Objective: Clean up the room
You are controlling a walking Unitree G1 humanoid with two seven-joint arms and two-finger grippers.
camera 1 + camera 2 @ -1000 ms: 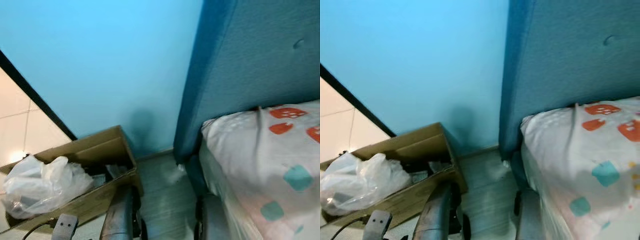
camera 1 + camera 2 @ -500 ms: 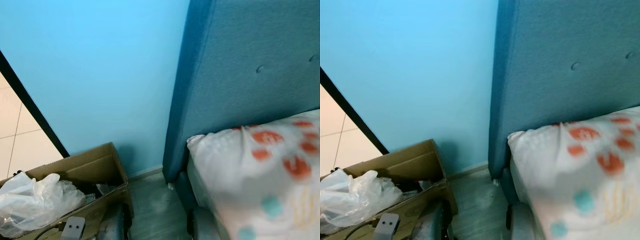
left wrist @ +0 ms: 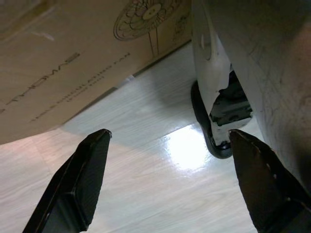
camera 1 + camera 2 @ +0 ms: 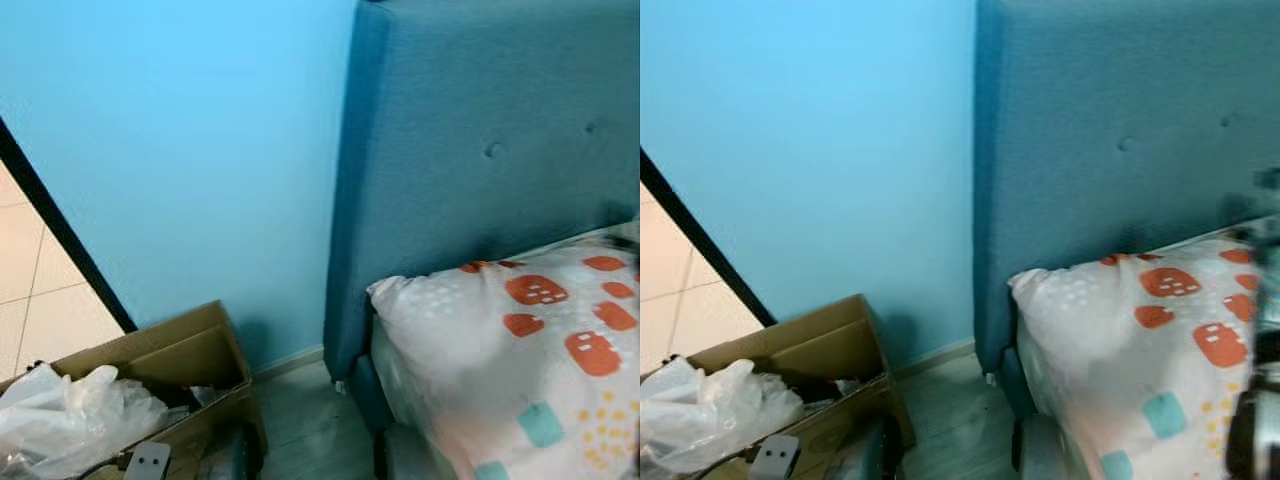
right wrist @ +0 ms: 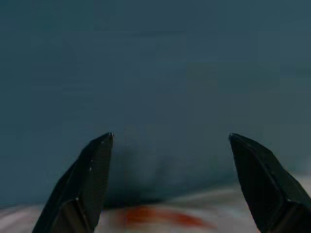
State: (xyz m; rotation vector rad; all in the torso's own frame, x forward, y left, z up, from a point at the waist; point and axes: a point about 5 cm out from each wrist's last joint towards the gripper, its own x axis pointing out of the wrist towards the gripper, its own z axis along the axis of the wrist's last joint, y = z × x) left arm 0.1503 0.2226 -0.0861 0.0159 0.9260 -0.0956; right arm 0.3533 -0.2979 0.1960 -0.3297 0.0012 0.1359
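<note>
While your head camera looks at the blue wall (image 4: 180, 150), you have a cardboard box (image 4: 190, 350) on the floor to the left, holding a clear plastic bag (image 4: 70, 420). Your right gripper (image 5: 170, 141) is spread wide and empty, facing the blue headboard (image 4: 480, 170) above the patterned bedding (image 4: 500, 350). Your left gripper (image 3: 167, 136), also wide and empty, hangs above the pale floor (image 3: 146, 184) beside the box.

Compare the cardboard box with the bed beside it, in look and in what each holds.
The cardboard box is brown, open-topped and sits low on the floor; the bed rises higher, with a tall blue headboard behind it. The box holds a crumpled clear plastic bag and dark items; the bed carries a white cover with orange and teal patches. Both stand against the blue wall.
</note>
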